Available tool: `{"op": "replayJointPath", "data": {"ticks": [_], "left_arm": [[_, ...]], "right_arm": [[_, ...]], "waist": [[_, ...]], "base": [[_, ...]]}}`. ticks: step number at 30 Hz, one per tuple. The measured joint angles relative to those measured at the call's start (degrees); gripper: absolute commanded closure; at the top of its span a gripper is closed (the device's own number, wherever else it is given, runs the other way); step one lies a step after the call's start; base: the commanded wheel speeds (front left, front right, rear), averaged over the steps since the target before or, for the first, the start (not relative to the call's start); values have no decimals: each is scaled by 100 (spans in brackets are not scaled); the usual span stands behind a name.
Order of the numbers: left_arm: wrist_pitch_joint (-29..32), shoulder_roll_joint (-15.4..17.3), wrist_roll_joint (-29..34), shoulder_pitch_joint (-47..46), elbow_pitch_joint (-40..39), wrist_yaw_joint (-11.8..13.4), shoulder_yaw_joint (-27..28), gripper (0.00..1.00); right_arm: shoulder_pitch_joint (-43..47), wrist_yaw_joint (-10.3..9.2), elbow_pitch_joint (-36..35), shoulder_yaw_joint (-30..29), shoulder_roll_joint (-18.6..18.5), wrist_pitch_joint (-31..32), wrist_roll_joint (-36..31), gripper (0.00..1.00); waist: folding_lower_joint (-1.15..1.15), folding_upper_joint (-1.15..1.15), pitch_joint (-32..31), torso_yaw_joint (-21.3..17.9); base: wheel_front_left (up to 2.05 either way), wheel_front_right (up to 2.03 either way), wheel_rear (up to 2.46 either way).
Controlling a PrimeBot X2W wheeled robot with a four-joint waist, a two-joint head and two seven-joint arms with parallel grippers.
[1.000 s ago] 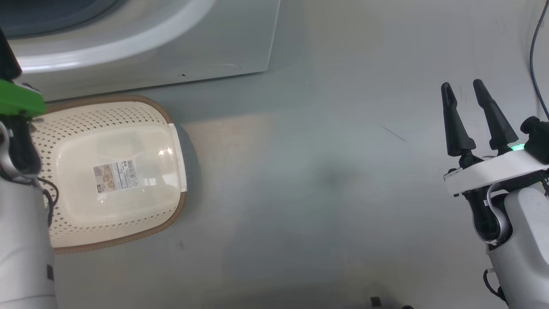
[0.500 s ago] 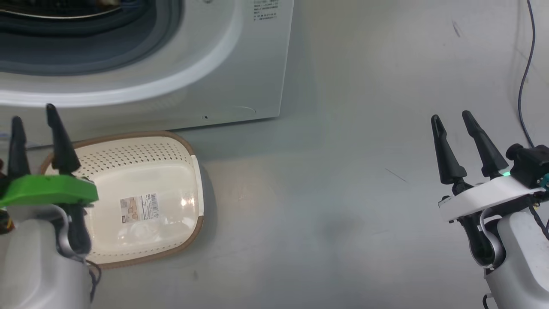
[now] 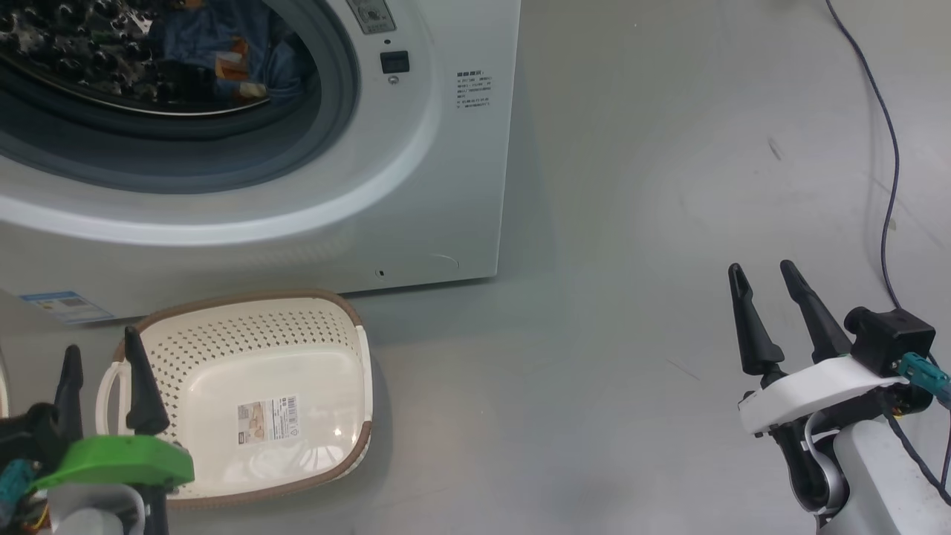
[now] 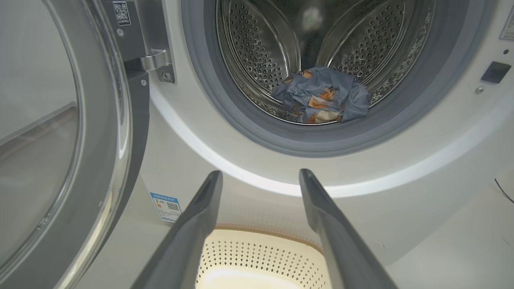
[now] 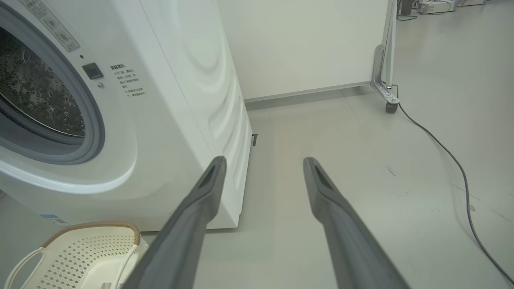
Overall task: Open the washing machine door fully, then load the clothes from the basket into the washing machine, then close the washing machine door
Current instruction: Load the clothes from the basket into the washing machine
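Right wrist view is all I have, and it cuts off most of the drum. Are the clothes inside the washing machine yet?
Observer: Yes. In the left wrist view the clothes lie bunched at the bottom of the drum.
Operator: Is the door shut?
Observer: No. The washing machine door stands wide open, hinged at the left of that view.

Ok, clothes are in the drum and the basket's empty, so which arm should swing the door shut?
Left, probably. The washing machine door stands open just left of the open left gripper. The right gripper, also open, hangs over floor beyond the far side of the washing machine.
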Motion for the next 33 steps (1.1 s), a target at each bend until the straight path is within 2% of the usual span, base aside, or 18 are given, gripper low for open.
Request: {"op": "replayJointPath", "data": {"ticks": [8,17,33], "left_arm": [[-15,41,437,697,-564,115,14,0],[-15,65,790,1385,-1062,134,-30,0],[-15,-65,787,2409,-1459,280,155,0]], "right_arm": [[170,0,14,-34,75,0,-59,0],[401,0,27,-75,171,0,-157,0],[777,0,24,-219,277,0,-410,0]], "waist": [[0,0,-408,-62],[0,0,-773,-192],[0,0,-1402,-429]], "base": [[0,0,0],[0,0,0],[0,0,0]]}}
